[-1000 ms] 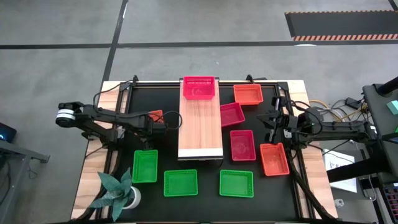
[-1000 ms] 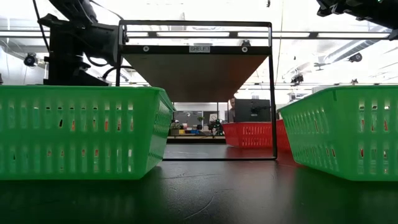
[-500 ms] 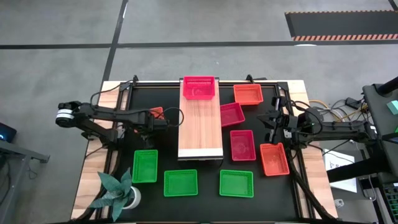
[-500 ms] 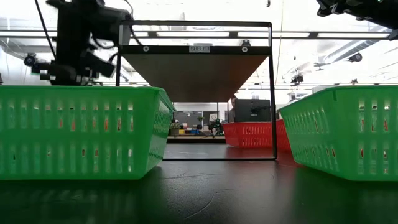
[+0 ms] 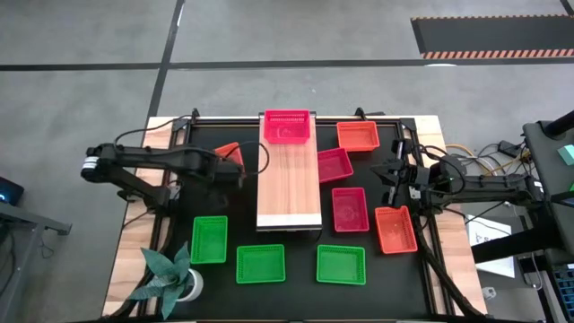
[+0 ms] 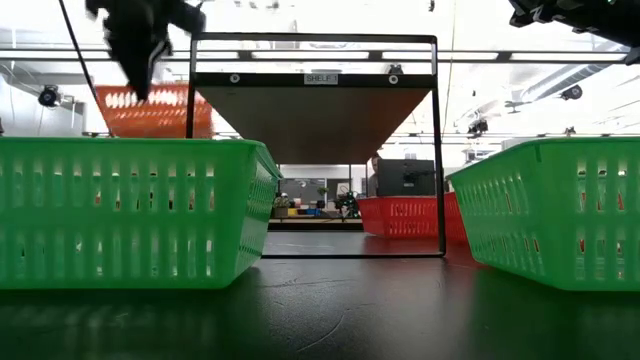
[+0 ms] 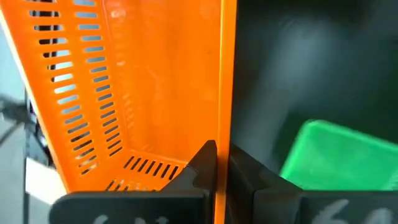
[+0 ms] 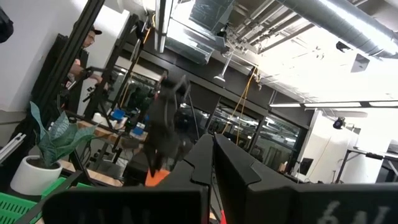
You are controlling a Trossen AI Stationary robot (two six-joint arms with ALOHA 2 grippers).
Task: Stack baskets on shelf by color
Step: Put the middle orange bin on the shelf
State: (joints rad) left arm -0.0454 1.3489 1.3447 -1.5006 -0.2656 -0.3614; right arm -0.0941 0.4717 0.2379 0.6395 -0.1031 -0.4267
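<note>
My left gripper (image 5: 237, 167) is shut on an orange-red basket (image 5: 226, 150), raised left of the light-wood shelf (image 5: 289, 184); the low view shows this basket (image 6: 150, 110) above a green basket (image 6: 130, 210). One crimson-pink basket (image 5: 286, 126) sits on the shelf's far end. Two pink baskets (image 5: 334, 165) (image 5: 350, 208) and two orange-red ones (image 5: 358, 135) (image 5: 395, 229) rest on the black table to the right of the shelf. Three green baskets (image 5: 209, 240) (image 5: 260, 264) (image 5: 341, 264) lie along the near side. My right gripper (image 5: 395, 175) is shut and holds nothing, hovering at the right. My left gripper pinches one side wall of the orange-red basket at its rim (image 7: 226, 134), one finger (image 7: 202, 163) inside the basket and the other outside. The basket is lifted clear of the table and hangs tilted below the gripper (image 6: 140, 45).
A potted plant (image 5: 170, 276) stands at the near left corner. The shelf's black metal frame (image 6: 437, 150) holds the board well above the tabletop. Wooden table edges flank the black mat. A person (image 8: 87, 43) stands in the room beyond the table.
My left gripper has risen and drawn slightly toward the far edge, carrying the orange-red basket. The basket has gone from low on the table, hidden behind the green basket in the low view, to lifted clear above it.
</note>
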